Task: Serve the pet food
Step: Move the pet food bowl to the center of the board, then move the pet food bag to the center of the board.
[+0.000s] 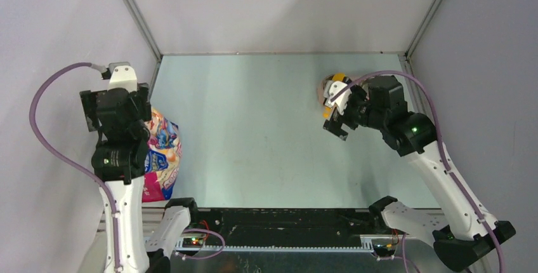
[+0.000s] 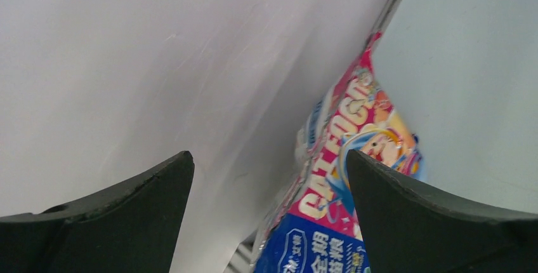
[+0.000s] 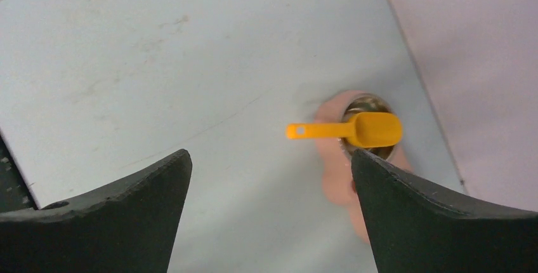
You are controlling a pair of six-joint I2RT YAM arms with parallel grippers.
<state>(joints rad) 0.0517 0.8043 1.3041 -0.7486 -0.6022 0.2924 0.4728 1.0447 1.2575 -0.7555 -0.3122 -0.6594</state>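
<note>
Under a yellow scoop (image 3: 355, 130), a pink bowl (image 3: 330, 165) sits at the desk's (image 3: 190, 63) far right. Right tool (image 3: 269, 154) spread, empty. Left tool (image 2: 268, 154) spread over a colourful pet food bag (image 2: 342, 184).

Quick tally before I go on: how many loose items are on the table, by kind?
Bags: 1, the pet food bag
Scoops: 1, the yellow scoop
Bowls: 1, the pink bowl under the scoop
Total: 3
</note>
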